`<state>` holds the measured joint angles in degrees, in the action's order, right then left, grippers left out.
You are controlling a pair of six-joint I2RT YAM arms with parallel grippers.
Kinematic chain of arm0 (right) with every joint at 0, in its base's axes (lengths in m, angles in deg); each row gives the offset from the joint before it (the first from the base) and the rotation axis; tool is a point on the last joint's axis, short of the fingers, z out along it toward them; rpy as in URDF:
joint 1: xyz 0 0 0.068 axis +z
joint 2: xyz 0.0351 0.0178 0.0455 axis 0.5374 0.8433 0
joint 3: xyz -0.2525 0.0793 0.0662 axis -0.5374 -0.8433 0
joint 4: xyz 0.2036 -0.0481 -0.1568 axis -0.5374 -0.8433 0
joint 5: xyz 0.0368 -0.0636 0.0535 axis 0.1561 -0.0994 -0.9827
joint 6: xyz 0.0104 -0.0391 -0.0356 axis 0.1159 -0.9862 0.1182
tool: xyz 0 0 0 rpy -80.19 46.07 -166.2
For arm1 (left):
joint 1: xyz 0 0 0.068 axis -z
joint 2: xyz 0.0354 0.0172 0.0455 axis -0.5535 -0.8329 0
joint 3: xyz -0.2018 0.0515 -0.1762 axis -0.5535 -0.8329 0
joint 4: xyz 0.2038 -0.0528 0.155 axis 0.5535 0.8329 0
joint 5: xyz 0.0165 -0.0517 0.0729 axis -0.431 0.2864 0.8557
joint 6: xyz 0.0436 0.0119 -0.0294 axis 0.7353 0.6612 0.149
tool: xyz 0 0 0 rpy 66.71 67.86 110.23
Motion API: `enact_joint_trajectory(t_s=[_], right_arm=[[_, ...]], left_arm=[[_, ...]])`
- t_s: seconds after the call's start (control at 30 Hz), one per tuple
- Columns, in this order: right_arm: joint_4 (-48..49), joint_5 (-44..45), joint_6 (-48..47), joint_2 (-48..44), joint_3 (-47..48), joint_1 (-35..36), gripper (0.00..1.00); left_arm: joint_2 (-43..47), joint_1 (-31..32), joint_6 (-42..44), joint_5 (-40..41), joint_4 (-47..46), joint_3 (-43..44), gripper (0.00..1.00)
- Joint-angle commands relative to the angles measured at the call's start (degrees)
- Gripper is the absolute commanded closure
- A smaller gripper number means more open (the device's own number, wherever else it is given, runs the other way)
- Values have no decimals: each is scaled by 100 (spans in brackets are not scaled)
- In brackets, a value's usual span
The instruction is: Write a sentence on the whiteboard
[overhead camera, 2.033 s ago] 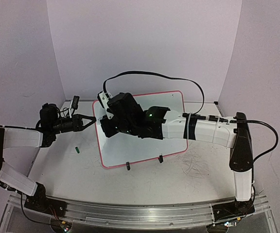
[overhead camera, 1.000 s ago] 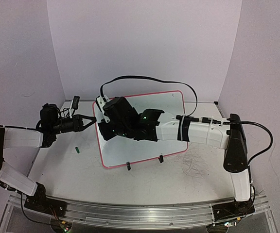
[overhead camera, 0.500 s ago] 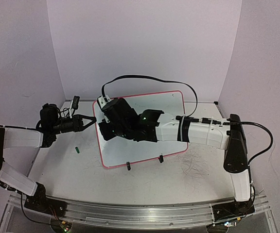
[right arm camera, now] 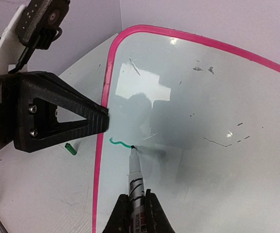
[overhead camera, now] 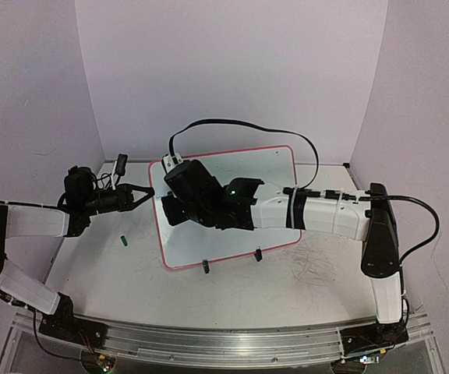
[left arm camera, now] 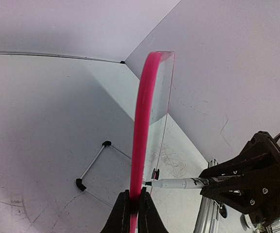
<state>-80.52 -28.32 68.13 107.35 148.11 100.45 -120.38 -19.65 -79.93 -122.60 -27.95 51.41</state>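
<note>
The whiteboard [overhead camera: 275, 167] stands tilted on the table, white with a pink frame. My left gripper [overhead camera: 150, 195] is shut on its left edge; the left wrist view shows the pink frame [left arm camera: 142, 131] pinched between the jaws [left arm camera: 134, 208]. My right gripper [right arm camera: 136, 211] is shut on a white marker pen [right arm camera: 135, 177], whose tip touches the board [right arm camera: 213, 121] near its left edge. A short green curved stroke [right arm camera: 119, 142] ends at the tip and is the only part of the sentence that shows. From above, the right wrist [overhead camera: 197, 199] hides the pen.
A small green pen cap [overhead camera: 122, 241] lies on the table left of the board. Two black clip feet [overhead camera: 206, 266] [overhead camera: 258, 255] hold the board's lower edge. Old scribbles [overhead camera: 314, 265] mark the table at right. Walls close the back and sides.
The right wrist has shifted slightly to the right across the board's left part. The left arm and the board have stayed put.
</note>
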Motion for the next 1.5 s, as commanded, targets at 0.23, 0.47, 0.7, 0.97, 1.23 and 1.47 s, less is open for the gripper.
enact_joint_trajectory(t_s=[0.23,0.47,0.7,0.97,1.23,1.47], right_arm=[[112,53,-170,-390,-227,-72,100],[1311,-274,-588,-1096,-1329,29,100],[1260,-602,-641,-730,-886,27,100],[1015,-490,-629,-478,-521,11,100],[674,-484,-461,-370,-412,-6,100],[631,-427,-446,-347,-398,-9,100]], left_arm=[[117,81,-43,-265,-244,60,100],[120,77,-26,-249,-248,55,100],[110,77,-32,-268,-245,66,100],[111,85,-25,-278,-246,69,100],[144,86,-14,-240,-242,39,100],[115,88,-15,-245,-247,35,100]])
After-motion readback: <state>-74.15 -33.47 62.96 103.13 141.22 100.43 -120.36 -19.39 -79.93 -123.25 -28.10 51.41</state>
